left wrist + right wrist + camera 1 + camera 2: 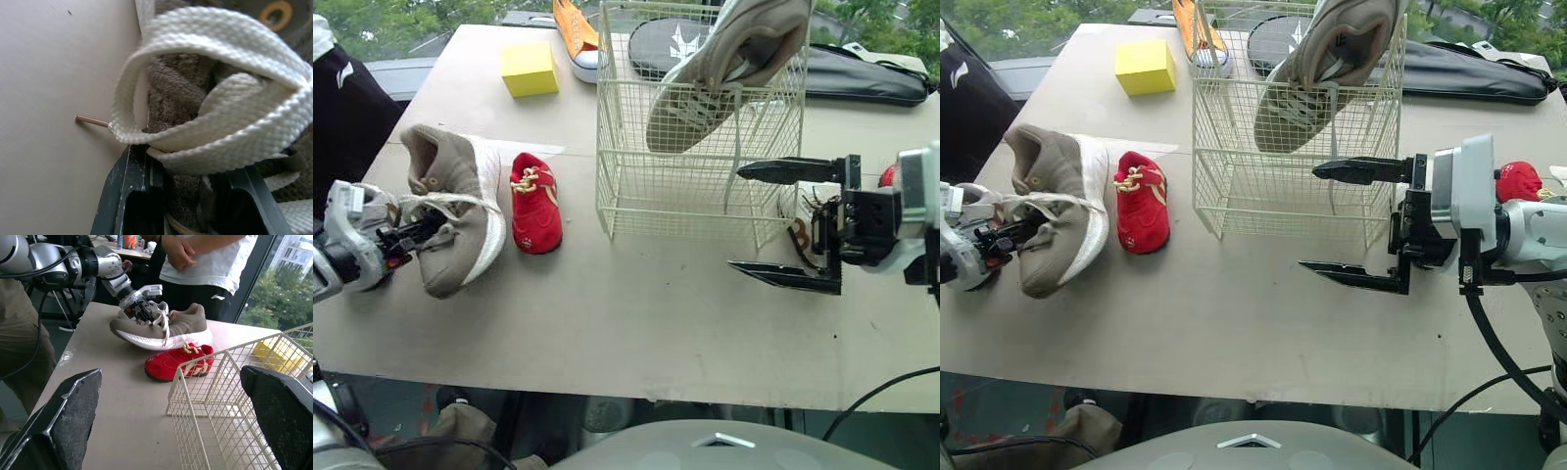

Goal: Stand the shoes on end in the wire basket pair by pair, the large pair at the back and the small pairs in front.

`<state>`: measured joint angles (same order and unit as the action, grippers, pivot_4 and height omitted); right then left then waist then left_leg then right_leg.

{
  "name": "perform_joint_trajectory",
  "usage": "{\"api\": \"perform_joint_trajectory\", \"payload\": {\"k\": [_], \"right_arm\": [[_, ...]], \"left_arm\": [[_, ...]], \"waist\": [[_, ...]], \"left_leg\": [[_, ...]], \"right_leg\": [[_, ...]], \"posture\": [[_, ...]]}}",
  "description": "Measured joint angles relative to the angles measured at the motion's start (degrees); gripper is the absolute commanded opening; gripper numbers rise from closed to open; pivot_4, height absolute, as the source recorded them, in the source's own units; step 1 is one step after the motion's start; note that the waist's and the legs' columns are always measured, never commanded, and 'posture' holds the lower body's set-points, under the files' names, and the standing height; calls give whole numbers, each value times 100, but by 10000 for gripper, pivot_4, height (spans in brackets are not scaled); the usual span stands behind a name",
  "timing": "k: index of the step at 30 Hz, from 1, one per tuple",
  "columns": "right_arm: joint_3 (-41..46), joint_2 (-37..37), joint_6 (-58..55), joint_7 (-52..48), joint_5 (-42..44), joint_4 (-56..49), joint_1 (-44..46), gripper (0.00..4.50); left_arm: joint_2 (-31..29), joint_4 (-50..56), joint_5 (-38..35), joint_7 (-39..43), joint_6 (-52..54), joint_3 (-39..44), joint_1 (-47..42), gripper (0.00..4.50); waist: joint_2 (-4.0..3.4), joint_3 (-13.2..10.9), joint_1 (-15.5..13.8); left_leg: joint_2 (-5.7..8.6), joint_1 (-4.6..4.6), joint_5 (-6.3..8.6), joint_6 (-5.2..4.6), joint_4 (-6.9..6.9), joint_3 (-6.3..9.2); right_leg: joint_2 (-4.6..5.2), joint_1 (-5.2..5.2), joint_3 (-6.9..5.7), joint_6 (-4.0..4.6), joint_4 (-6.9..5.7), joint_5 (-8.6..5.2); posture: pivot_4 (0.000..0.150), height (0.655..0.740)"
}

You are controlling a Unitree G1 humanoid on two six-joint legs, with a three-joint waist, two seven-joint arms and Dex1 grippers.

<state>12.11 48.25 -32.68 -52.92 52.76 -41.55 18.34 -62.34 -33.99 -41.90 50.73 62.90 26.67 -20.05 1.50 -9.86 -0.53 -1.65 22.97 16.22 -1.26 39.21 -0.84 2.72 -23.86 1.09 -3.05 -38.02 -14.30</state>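
As I read it from my station, bench (636,323): pale flat top carrying every item listed below.
Wire basket (675,201): upright at mid-bench, towards the back.
Large grey shoe in basket (734,69): I see it leaning inside, toe down and heel up, with the heel rising above the rim at the right rear corner.
Large grey shoe on bench (460,211): lying on the left part of the bench, well apart from the basket, its white lace (210,142) looped loose over the upper.
Left claw (416,233): pinching the grey shoe on the bench at the laced upper; in my left wrist view, one black finger sits on either side of the fabric.
Right claw (736,219): spread wide and carrying nothing, held above the bench just in front of the basket's right front corner.
Small red shoe (535,203): flat on the bench, between the grey shoe and the basket, just beside the grey shoe.
Second red item (1518,181): behind the right claw; I cannot confirm what it is.
Orange shoe (576,34): at the back edge, left of the basket.
Yellow block (530,68): back left of the bench.
Black bag (867,73): lying behind the basket.
Person (205,264): standing at the bench's left side, near the grey shoe.
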Motion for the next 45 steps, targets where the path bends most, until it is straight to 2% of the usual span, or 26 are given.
{"api": "perform_joint_trajectory", "payload": {"k": [1, 3, 5, 7, 9, 12, 17, 18, 21, 26, 31, 34, 37, 41, 43, 45], "right_arm": [[11, -16, 40, 49, -8, 10, -36, 45000], [20, -32, 67, 88, -32, 45, -49, 45000], [2, -159, 113, 154, -66, 202, 9, 45000], [-15, -190, 152, 181, -77, 294, 80, 45000], [4, -180, 172, 193, -89, 415, 194, 45000], [46, -178, 178, 307, -92, 464, 319, 45000], [267, -174, 178, 718, -233, 387, 192, 45000], [359, -177, 174, 881, -255, 313, 118, 45000], [675, -167, 164, 1267, -321, 54, -135, 45000], [1376, -51, 3, 1813, -309, -380, -749, 45000], [2064, -1, -193, 2245, -53, -845, -1329, 45000], [2368, 38, -234, 2445, 91, -1057, -1625, 45000], [2466, 44, -233, 2573, 179, -1153, -1723, 45000], [2467, 81, -221, 2709, 238, -1201, -1749, 45000], [2465, 83, -212, 2717, 253, -1210, -1753, 45000], [2463, 90, -205, 2716, 252, -1206, -1769, 45000]], "left_arm": [[258, 703, -394, -619, 552, 1095, 17, 6797], [398, 1337, -739, -1173, 854, 1765, -336, 6723], [827, 2215, -1165, -2029, 932, 2151, -1278, 6684], [1403, 2890, -1421, -2757, 661, 2151, -2321, 6650], [2254, 3481, -1211, -3389, -275, 1606, -3456, 6640], [2858, 3751, -638, -3697, -1339, 641, -4113, 6640], [3564, 2768, 985, -3539, -3424, -761, -4515, 6640], [3737, 2353, 1487, -3356, -4191, -1192, -4607, 6640], [4183, 1474, 2378, -3229, -5774, -1795, -4796, 6640], [4758, 350, 3201, -3380, -7471, -2183, -4957, 6640], [5059, -255, 3619, -3557, -8326, -2294, -4902, 6640], [5137, -240, 3842, -3715, -8615, -2371, -4487, 6640], [5136, -238, 4195, -3882, -8726, -2516, -3971, 6640], [5138, -24, 4449, -3928, -8767, -2661, -3742, 6640], [5154, 125, 4371, -3812, -8644, -2668, -3652, 16820], [5160, 536, 4025, -3459, -8293, -2635, -3425, 24844]], "waist": [[68, -3, -7], [96, 10, -34], [102, 14, -83], [98, 15, -158], [99, 16, -211], [78, 26, -154], [68, 24, -32], [66, 23, -23], [64, 21, -29], [63, 20, -27], [63, 20, -24], [60, 23, -22], [59, 23, -28], [54, 26, -62], [53, 27, -59], [50, 29, -49]], "left_leg": [[-15, 19, 0, 2, 9, 26], [-14, 35, 0, 5, 19, 48], [10, 69, -3, 9, 41, 100], [36, 78, -14, 28, 58, 118], [47, 83, -16, 30, 70, 128], [66, 74, -16, 29, 69, 109], [61, 77, -18, 30, 60, 106], [61, 79, -17, 30, 60, 99], [64, 82, -15, 25, 60, 91], [64, 84, -8, 13, 60, 90], [63, 80, -1, -1, 60, 89], [62, 74, -1, -1, 60, 86], [61, 75, -2, -1, 63, 88], [63, 74, 0, -3, 80, 100], [64, 72, 0, -4, 84, 102], [63, 70, 0, -4, 85, 104]], "right_leg": [[4, -5, -23, 1, 2, 1], [22, -5, -44, 2, 9, 2], [42, -6, -70, 0, 9, 3], [47, -2, -94, -3, 2, 5], [51, 9, -110, -13, 8, 12], [48, 10, -92, -15, 9, 12], [25, -1, -94, -13, 10, 11], [23, -3, -87, -13, 11, 11], [26, -4, -80, -15, 18, 11], [26, -5, -76, -17, 18, 10], [24, -4, -74, -18, 16, 10], [24, -3, -69, -18, 13, 10], [21, -3, -70, -18, 9, 10], [21, 14, -78, -22, 9, 12], [21, 21, -79, -23, 10, 13], [21, 24, -80, -23, 10, 13]], "posture": [[1500, 7400], [1500, 7400], [1500, 7400], [1500, 7400], [1500, 7400], [1500, 7400], [1500, 7400], [1500, 7400], [1500, 7400], [1500, 7400], [1500, 7400], [1500, 7400], [1500, 7400], [1500, 7400], [1500, 7400], [1500, 7400]]}}
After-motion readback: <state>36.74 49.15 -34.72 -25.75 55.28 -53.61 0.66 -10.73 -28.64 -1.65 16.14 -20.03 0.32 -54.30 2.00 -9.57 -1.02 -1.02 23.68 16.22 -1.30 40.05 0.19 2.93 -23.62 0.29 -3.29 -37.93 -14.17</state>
